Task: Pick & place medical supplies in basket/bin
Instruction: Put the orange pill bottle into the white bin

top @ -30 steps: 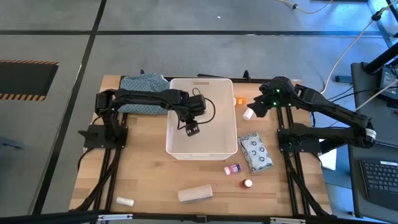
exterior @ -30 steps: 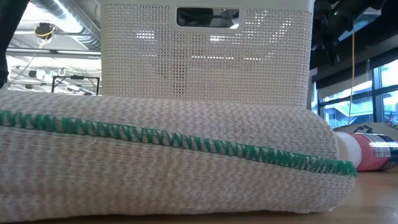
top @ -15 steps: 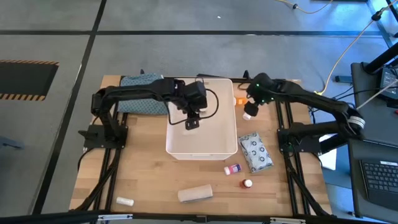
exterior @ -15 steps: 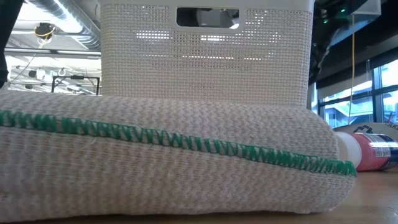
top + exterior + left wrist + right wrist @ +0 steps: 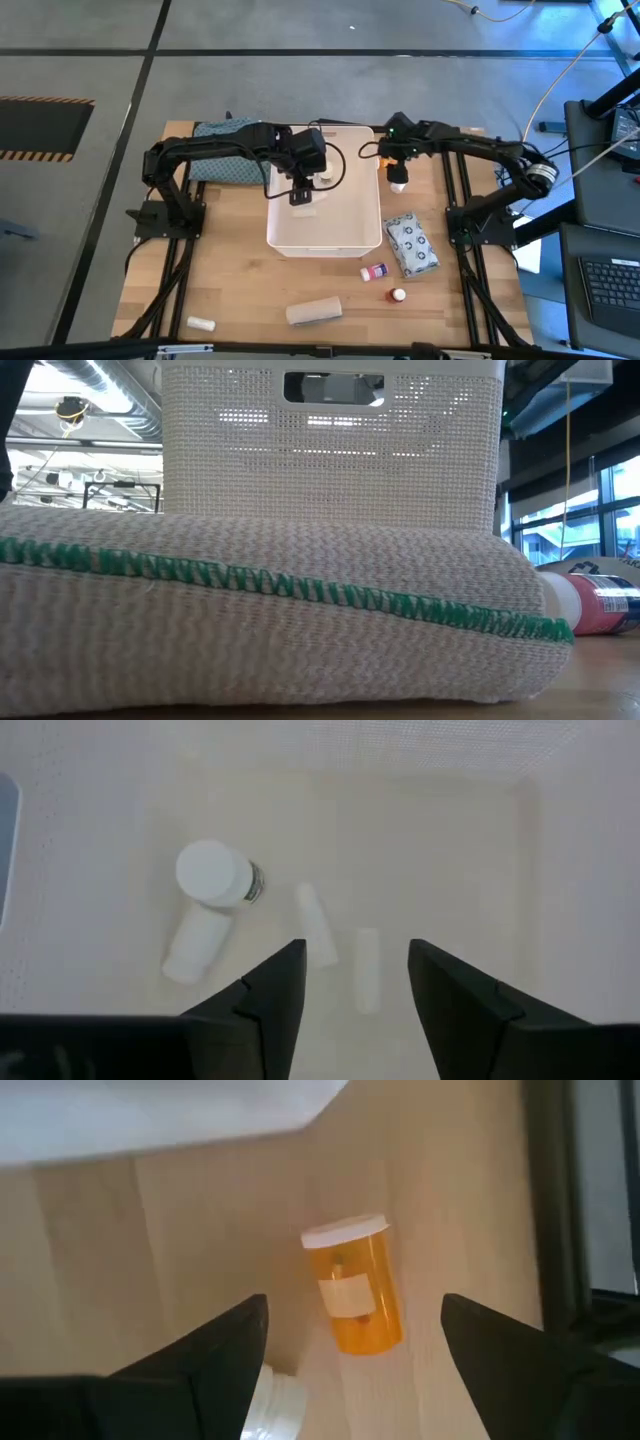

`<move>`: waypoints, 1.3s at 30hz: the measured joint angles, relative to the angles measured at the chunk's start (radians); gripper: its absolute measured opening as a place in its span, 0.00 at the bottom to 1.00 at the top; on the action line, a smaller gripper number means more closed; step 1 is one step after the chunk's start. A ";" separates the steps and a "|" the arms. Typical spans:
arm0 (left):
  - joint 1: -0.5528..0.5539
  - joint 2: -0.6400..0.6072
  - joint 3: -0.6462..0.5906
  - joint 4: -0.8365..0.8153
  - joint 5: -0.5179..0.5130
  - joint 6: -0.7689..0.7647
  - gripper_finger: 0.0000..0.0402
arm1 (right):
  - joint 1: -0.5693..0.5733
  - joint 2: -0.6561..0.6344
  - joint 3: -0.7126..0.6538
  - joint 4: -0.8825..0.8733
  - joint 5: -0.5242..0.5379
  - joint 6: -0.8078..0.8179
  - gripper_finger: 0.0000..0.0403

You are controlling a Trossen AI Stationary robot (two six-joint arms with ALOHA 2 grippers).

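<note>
Beside basket (image 5: 325,235), right gripper (image 5: 397,172) shifted closer, jaws wide; left gripper (image 5: 302,197) jaws partly open.

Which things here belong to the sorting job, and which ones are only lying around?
Part of the job:
- white tub
- orange pill bottle
- white bottle and two small tubes already in the tub
- beige roll
- patterned packet
- two small capped bottles
- small white roll

Only lying around:
- patterned cloth
</note>
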 joint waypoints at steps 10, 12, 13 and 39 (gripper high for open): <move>0.005 0.000 0.000 -0.001 -0.074 -0.043 0.43 | 0.000 0.108 0.001 0.108 -0.004 -0.152 0.74; 0.005 0.000 0.000 -0.001 -0.076 -0.067 0.43 | -0.004 0.122 0.001 0.118 -0.004 -0.174 0.74; 0.005 0.000 0.000 -0.001 -0.075 -0.072 0.43 | -0.007 0.128 0.001 0.117 -0.004 -0.184 0.74; 0.005 0.000 0.000 0.002 -0.126 -0.091 0.43 | -0.045 0.259 0.000 0.152 -0.025 -0.218 0.70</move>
